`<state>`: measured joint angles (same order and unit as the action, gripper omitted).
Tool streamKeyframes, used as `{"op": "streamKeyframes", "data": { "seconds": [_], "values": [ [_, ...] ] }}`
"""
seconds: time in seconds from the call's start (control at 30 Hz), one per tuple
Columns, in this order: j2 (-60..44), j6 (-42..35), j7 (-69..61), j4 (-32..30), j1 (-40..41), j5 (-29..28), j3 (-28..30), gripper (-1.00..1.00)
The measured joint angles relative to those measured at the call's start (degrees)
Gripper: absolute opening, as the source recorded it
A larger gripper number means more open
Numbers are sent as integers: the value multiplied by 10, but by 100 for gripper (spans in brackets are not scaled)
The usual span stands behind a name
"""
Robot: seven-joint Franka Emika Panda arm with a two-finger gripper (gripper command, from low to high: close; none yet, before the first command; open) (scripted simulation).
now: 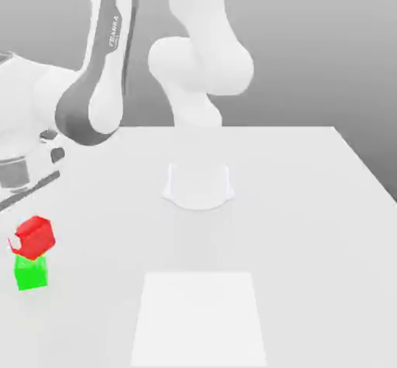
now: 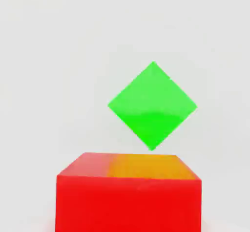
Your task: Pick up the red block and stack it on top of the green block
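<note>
1. Red, plain and matte, the red block is sitting at the exterior view's left edge, directly above the green block, its lower edge meeting the green top in that picture.
2. It is looking slightly tilted and turned there, not squared up with the cube under it; whether it is resting its weight on the green one or hanging a touch clear cannot be told.
3. The green block is standing flat on the pale table, near the front of the exterior view's left side, well apart from the arm's round base.
4. The gripper is showing as a pale tip against the red block's left face, with the hand's grey and white body reaching down to it from above; its fingers are closed on the red block, held apart by its width.
5. The arm is leaning from its base over towards the exterior view's left, its dark grey and white link crossing the top of that picture.
6. From the hand view, the red block is filling the near part of the picture, one face square on and its top face catching an orange tint.
7. Beyond it the green block is appearing as a diamond, turned corner-on to the red cube's edges.
8. A lighter rectangular patch is lying on the table near the front middle of the exterior view.
</note>
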<state>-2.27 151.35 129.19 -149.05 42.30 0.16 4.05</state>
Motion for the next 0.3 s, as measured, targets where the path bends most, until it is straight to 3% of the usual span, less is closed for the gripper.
{"op": "streamKeyframes", "data": {
  "seconds": [0.17,0.2,0.3],
  "values": [
    [-77,78,2,1,1,13,-7,-100],
    [-91,91,-1,1,2,16,-9,100],
    [-91,91,-1,1,2,16,-9,100]
  ]
}}
